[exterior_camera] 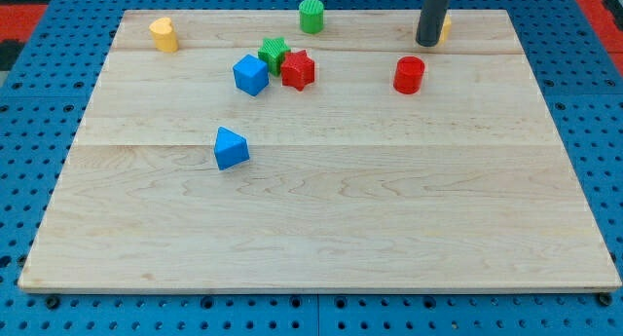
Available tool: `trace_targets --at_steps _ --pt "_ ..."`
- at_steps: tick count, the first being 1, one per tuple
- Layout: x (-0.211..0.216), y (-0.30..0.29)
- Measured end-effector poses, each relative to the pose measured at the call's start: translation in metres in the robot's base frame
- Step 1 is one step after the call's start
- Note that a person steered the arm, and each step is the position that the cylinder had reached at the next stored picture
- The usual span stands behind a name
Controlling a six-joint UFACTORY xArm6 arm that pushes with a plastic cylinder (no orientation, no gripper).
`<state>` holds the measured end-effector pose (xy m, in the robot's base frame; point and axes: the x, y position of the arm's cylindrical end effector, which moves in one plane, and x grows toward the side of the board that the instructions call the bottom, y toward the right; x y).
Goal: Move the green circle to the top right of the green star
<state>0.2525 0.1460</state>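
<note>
The green circle [311, 16] stands near the board's top edge, at the view's top middle. The green star [274, 54] lies below and left of it, wedged between a blue cube [250, 75] and a red star [298, 70]. My tip [426, 43] is at the view's top right, well to the right of the green circle and apart from it. It stands right in front of a yellow block [444, 26], which it mostly hides.
A red cylinder [409, 75] sits just below my tip. A yellow heart-like block [164, 33] is at the top left. A blue triangular block [230, 148] lies left of centre. The wooden board [321, 219] rests on a blue pegboard.
</note>
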Motion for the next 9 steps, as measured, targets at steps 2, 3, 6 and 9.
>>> trace_targets --at_steps 2,3,6,9 --pt "-0.06 -0.073" --pt "-0.059 -0.092" --pt "-0.035 -0.175" --pt "-0.06 -0.198"
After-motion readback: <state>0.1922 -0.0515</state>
